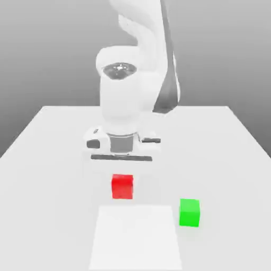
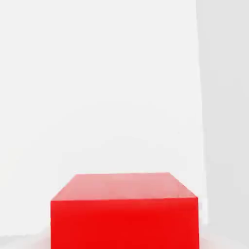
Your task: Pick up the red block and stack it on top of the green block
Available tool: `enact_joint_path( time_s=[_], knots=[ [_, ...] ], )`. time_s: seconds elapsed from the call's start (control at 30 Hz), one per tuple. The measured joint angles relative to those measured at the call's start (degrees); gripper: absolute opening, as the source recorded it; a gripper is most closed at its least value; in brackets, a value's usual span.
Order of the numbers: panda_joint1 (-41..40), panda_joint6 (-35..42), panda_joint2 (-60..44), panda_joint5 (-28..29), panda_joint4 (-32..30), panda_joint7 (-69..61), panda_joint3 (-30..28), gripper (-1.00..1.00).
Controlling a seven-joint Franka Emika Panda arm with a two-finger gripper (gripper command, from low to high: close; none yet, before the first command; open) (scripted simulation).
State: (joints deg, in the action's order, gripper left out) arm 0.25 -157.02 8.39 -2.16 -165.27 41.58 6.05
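Observation:
The red block (image 1: 122,186) is a small cube in the middle of the white table, seen from close up in the hand view (image 2: 124,214). My gripper (image 1: 122,159) hangs directly above and just behind it, under the white arm. The green block (image 1: 189,213) rests on the table to the exterior view's right of the red block and slightly nearer the front, about two blocks' width of gap between them. Whether the red block is resting on the table or raised off it cannot be made out.
A brighter white rectangle (image 1: 137,238) lies flat on the table (image 1: 47,159) in front of the red block, beside the green one. The arm's bulky white wrist (image 1: 127,100) rises behind the gripper.

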Motion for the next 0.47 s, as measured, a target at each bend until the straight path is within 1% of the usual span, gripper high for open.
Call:
enact_joint_path(
  time_s=[0.13,0.23,0.37,0.4,0.47],
  knots=[
    [8.33,3.12,0.33,-1.95,2.79,-1.27,6.33,-1.0],
    [8.92,-0.5,-4.0,0.09,3.5,0.16,7.61,-1.0],
    [9.45,-7.68,-11.73,5.44,3.83,3.97,6.12,-1.0],
    [9.68,-8.78,-12.91,6.23,3.87,4.51,5.74,1.0],
    [9.68,-8.78,-12.91,6.24,3.87,4.52,5.74,1.0]
  ],
)
